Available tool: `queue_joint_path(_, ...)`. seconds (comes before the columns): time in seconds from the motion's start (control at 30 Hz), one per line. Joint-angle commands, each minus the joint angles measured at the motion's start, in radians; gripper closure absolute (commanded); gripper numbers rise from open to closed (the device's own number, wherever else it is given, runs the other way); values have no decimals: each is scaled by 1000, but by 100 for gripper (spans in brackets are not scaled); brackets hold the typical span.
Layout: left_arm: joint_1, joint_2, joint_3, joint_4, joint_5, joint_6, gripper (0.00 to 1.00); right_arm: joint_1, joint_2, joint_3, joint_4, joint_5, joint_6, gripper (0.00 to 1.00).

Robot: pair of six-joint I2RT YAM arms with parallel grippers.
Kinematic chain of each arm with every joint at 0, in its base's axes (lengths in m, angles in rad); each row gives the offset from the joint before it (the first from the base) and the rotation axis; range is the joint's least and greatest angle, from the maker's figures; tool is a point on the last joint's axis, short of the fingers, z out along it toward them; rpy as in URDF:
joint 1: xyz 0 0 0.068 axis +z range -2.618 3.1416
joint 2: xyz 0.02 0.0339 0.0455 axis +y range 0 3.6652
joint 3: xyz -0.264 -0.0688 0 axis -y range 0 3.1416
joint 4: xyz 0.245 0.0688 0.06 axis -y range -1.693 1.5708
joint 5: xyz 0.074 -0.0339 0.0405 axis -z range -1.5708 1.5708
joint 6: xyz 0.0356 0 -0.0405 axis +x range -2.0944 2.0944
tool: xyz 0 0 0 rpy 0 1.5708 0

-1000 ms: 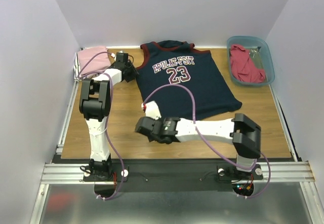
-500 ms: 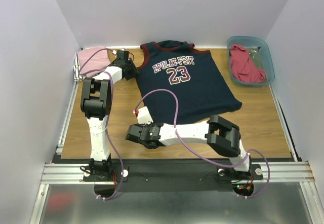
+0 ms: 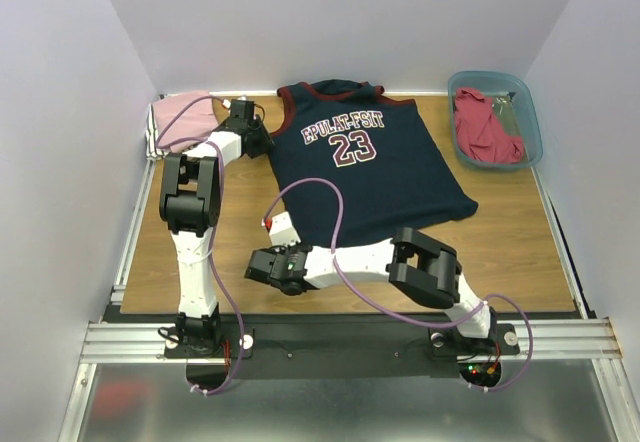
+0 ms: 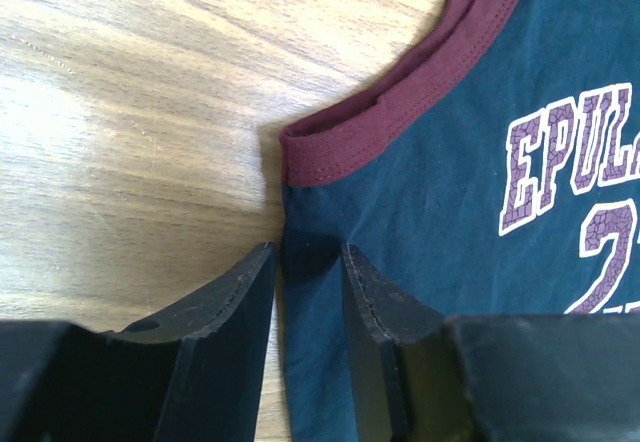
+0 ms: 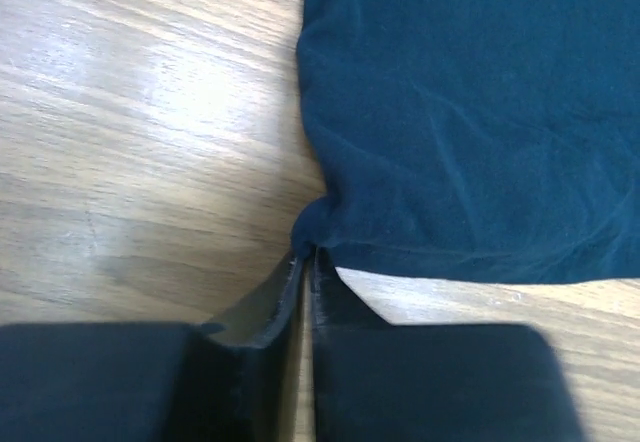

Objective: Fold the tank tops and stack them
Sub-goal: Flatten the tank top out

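Count: three tops, one bin, two arms, all on one wooden table [image 3: 520, 232].
Pink top [image 3: 180, 117]: soft cloth, folded flat at the table's far left corner.
Left arm: rises from its base, bends at the elbow and reaches towards the far edge.
Left gripper [image 4: 305, 257]: down at the jersey's left edge, just below the maroon armhole trim. Its black jaws are apart, with that edge between them.
Right arm: folded low, its forearm stretched leftwards along the near edge.
Right gripper [image 5: 305, 254]: jaws pressed together on the jersey's near left corner, and the cloth puckers at the tips.
Jersey [image 3: 370, 177]: navy knit with maroon trim and a white-edged maroon "23", spread flat mid-table.
Red top [image 3: 485, 127]: crumpled inside the bin.
Bin [image 3: 530, 112]: teal plastic, rectangular, at the far right corner.
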Motion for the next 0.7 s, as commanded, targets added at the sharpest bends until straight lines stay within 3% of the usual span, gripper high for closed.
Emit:
queue_joint_path(0.0, 4, -30, -12, 27, 9, 10, 57, -7, -63, -52, 4, 22, 20, 96)
queue_joint_path(0.03, 4, -39, -19, 28, 4, 5, 57, -7, -112, -89, 2, 4, -1, 100)
queue_joint_path(0.37, 4, -137, -108, 56, 1, -22, 54, -7, -445, -270, -21, -325, -138, 100)
queue_joint_path(0.67, -8, -191, -230, 99, 7, -61, 53, -7, -383, -223, -51, -429, -187, 100)
